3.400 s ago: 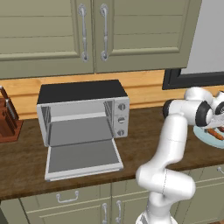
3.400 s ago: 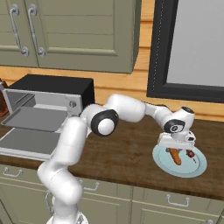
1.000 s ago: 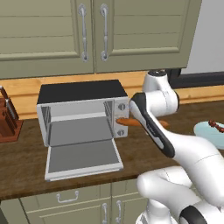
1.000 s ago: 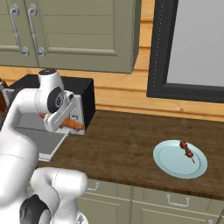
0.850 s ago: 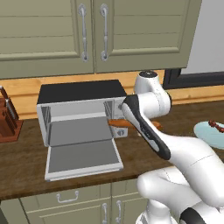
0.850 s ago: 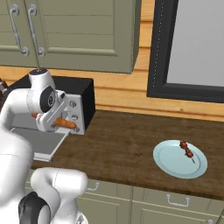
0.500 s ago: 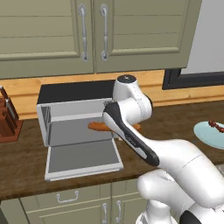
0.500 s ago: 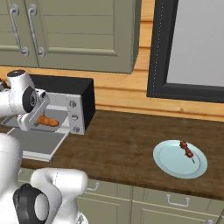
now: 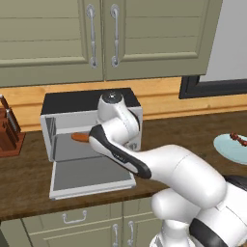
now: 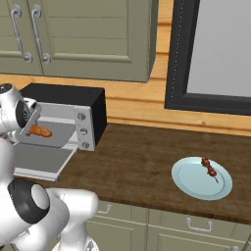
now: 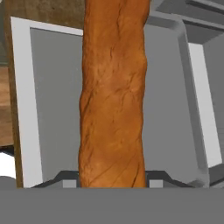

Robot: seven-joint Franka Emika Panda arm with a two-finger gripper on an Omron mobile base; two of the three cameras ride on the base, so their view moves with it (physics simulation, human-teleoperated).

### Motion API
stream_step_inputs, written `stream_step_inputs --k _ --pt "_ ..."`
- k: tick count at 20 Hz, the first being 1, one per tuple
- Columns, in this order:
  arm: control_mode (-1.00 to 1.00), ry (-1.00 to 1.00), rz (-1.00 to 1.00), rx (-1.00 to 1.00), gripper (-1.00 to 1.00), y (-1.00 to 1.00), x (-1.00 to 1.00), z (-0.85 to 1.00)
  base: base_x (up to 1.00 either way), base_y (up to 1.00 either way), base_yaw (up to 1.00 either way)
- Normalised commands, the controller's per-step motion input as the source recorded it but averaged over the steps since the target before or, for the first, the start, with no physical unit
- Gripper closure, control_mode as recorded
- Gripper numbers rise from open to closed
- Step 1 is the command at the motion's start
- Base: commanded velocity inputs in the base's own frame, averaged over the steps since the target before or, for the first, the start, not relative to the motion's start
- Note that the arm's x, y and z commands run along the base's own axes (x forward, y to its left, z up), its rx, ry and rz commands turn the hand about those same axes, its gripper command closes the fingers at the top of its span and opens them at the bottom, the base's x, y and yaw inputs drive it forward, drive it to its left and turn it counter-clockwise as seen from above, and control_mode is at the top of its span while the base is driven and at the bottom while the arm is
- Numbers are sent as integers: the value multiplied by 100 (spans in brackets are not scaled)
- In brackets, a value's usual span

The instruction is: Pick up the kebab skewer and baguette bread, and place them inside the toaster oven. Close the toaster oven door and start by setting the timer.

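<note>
Gripper (image 11: 112, 186) clamped narrowly across long orange-brown baguette bread (image 11: 113, 96), held at silver-grey toaster oven (image 9: 91, 128) mouth above lowered glass door (image 9: 89, 177). Probably light, crusty-stiff, crushable; best gripped mid-length.

My pincer (image 11: 112, 186) grips the orange-brown baguette bread (image 11: 113, 96), which sticks out ahead of it into the open toaster oven (image 9: 91, 103). The toaster oven door (image 9: 91, 178) lies flat below. The kebab skewer (image 10: 209, 169) rests far off to my right.
</note>
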Motion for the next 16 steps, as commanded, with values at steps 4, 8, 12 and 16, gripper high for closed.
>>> stream_step_inputs --k 4,8,12,16 --pt "-100 -14 4 0 100 29 15 -20 0 0 0" --pt "-100 -10 10 0 100 0 33 -18 0 0 0" --pt "-100 -5 10 0 100 0 45 -14 0 0 0" --pt "-100 0 8 0 100 3 30 -35 0 0 0"
